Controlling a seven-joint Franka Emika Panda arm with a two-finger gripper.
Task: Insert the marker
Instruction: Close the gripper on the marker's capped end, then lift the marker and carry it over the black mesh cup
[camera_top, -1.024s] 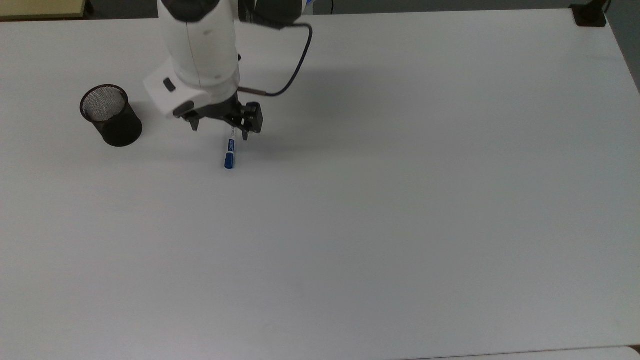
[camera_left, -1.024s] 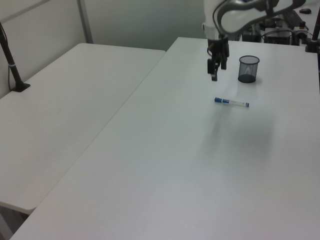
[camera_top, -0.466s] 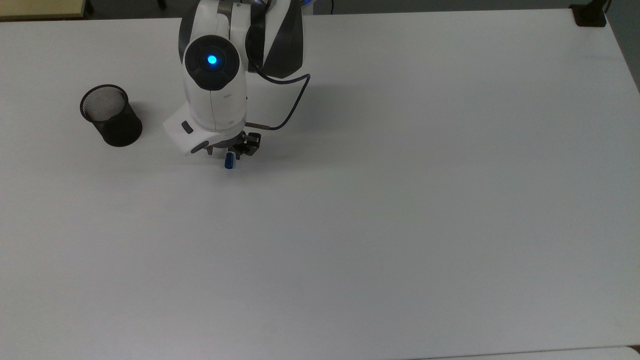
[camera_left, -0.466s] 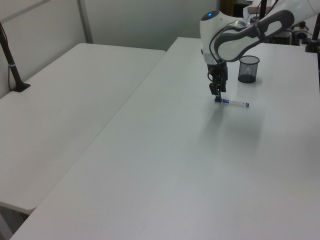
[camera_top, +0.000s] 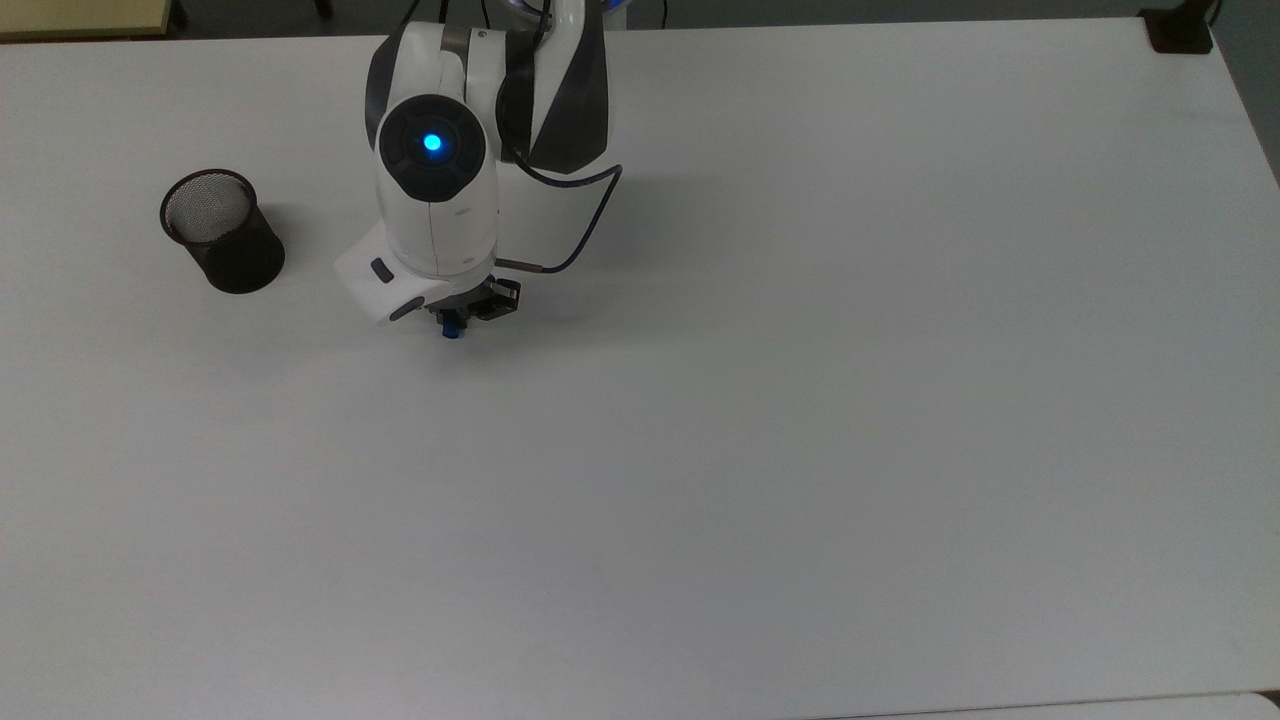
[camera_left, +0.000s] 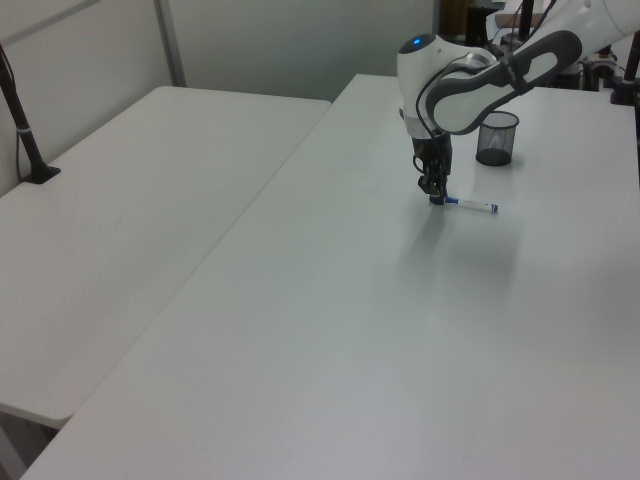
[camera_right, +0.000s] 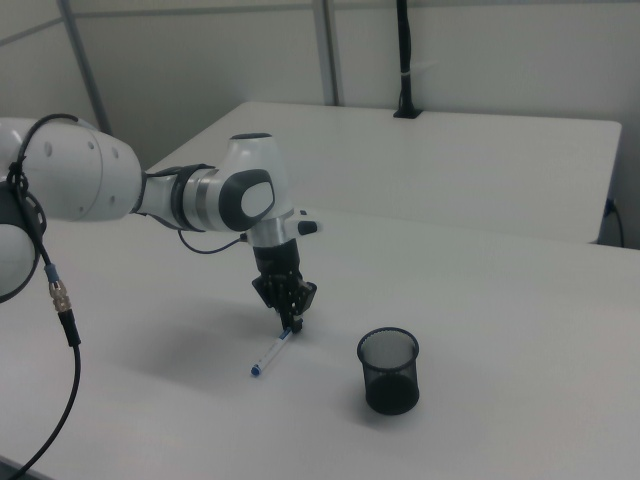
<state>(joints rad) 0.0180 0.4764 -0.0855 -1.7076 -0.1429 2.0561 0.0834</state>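
the jaws straddle the blue-capped end of the whiteboard marker (camera_left: 470, 205), but whether they have clamped it i cannot tell. over the last second the gripper (camera_left: 436, 193) has dropped from above the table (camera_top: 800, 400) onto the marker, which still lies flat. so the pickup looks imminent; the black mesh cup (camera_top: 220, 230) waits at about 10 o'clock from the gripper in the top view.

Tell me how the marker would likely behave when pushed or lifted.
The marker is a slim, round barrel lying flat on the smooth table, so a nudge would probably roll it. It looks rigid and light. The hand sits at one end; lifted there, it may tilt.
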